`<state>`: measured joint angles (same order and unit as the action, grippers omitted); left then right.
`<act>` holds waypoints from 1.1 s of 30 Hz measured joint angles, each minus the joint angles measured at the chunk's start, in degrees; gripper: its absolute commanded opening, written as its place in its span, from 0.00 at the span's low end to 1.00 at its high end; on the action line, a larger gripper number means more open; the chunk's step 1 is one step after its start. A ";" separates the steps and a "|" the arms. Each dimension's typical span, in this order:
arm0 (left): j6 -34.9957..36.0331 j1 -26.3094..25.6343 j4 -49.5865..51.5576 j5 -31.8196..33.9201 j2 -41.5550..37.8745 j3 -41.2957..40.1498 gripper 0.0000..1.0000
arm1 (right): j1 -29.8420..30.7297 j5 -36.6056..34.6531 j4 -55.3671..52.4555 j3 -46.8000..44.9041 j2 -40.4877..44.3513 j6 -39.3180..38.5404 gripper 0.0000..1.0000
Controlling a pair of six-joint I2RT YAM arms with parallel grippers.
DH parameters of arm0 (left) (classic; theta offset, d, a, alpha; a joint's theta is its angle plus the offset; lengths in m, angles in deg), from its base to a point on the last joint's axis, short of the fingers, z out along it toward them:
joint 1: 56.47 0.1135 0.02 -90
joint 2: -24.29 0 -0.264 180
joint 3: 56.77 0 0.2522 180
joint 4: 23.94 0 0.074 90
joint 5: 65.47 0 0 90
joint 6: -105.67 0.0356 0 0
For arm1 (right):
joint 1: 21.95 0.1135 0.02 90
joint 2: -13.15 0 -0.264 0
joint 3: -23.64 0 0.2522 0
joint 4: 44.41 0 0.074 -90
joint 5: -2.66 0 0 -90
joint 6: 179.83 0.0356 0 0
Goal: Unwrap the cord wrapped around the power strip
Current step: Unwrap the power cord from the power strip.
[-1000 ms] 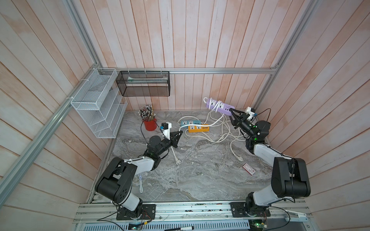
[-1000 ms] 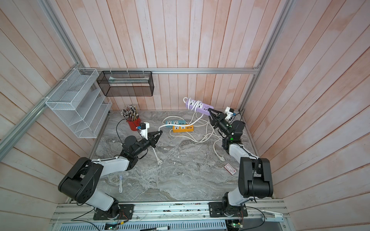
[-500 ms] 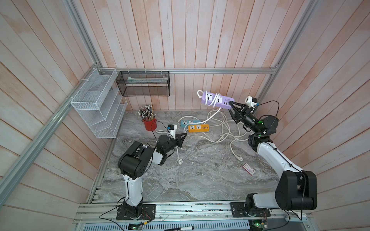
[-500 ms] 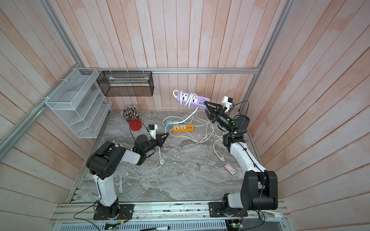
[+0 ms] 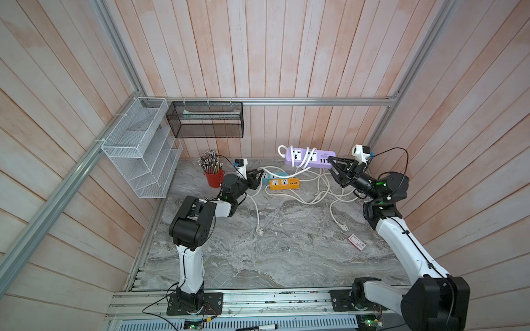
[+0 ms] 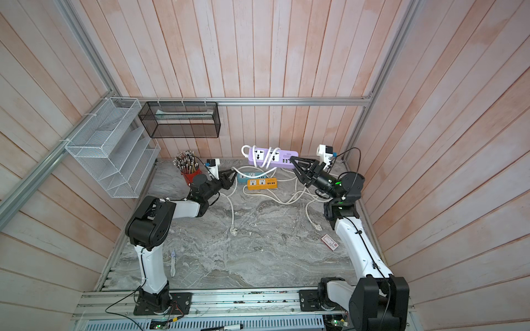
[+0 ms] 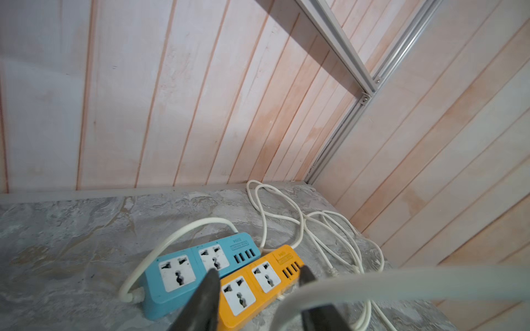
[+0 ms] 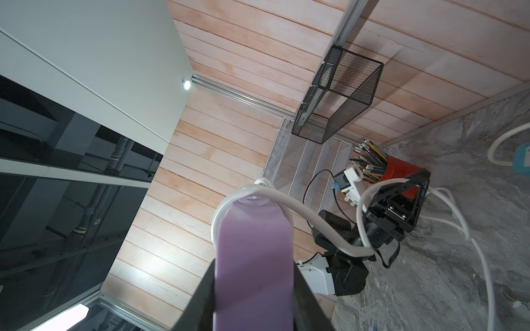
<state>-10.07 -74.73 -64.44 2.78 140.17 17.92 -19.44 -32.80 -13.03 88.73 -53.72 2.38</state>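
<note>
Power strip [image 8: 253,229], near end out of sight inside right claw [image 8: 254,265].

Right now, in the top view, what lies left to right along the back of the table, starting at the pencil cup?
red pencil cup → left gripper → orange power strip → purple power strip → right gripper, clamped on its end.
</note>
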 measured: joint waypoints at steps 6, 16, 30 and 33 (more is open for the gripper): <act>1.90 0.63 4.66 2.84 -1.09 -2.95 1.00 | -0.79 -0.04 -1.16 0.02 -0.22 -0.70 0.23; 4.92 5.20 12.85 10.93 -6.38 -7.02 1.00 | -1.70 -0.28 -1.68 0.24 -1.75 -0.70 0.23; 5.62 -1.42 6.29 0.24 -21.75 -12.17 1.00 | -1.09 -1.97 -1.42 0.76 -2.23 -0.92 0.23; 5.33 -6.27 3.45 -3.85 -22.62 -9.77 1.00 | 0.09 -2.21 -1.51 1.09 -3.21 -0.92 0.23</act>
<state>-4.73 -81.00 -60.98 -1.07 117.54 8.14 -19.36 -35.01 -14.54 89.82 -56.94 1.46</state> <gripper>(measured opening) 0.997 0.335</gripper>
